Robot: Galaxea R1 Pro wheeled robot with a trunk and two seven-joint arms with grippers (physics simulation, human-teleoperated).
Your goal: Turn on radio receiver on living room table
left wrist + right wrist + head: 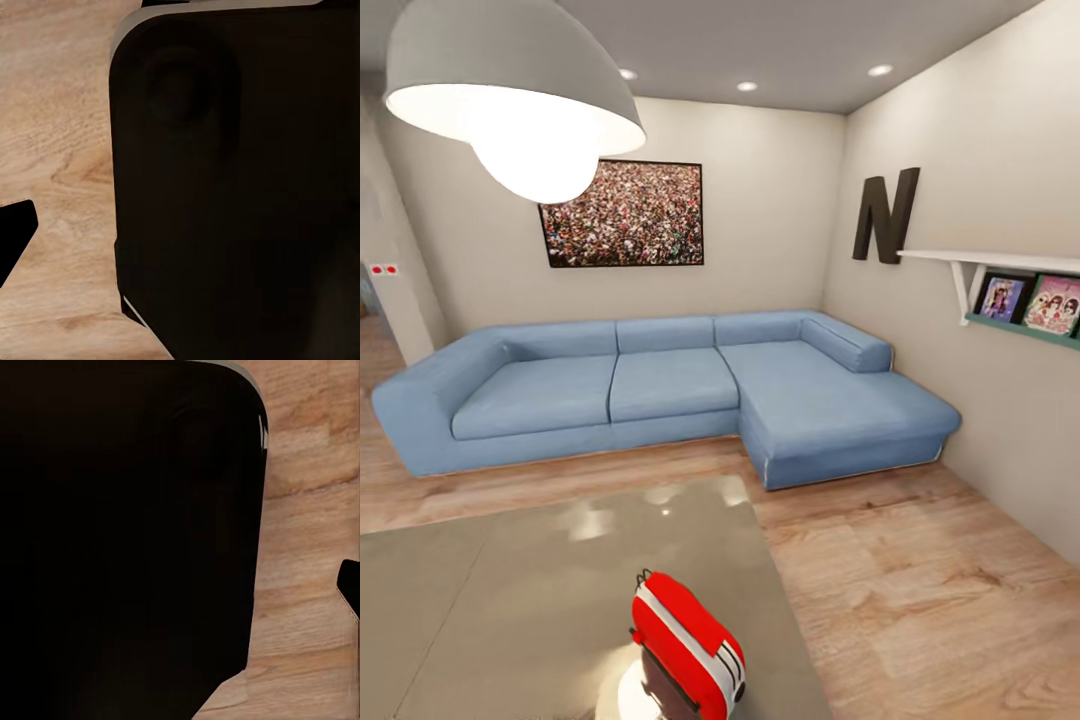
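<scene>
Red radio (687, 650) sits on the grey worktop (510, 600), at its near edge, sofa (660, 390) well behind it. Can't tell either tool's state, both wrist views are mostly a dark body over wood floor (60, 150).

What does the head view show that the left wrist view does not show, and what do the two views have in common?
Head view alone: the red radio receiver standing on the grey table near its right edge, the blue L-shaped sofa, the crowd photo, the white pendant lamp, a dark letter N and a wall shelf with pictures.

Left wrist view alone: a large dark rounded body close to the camera and a small dark tip at the picture's edge; I cannot tell what either is.

Both: the light wood plank floor.
</scene>
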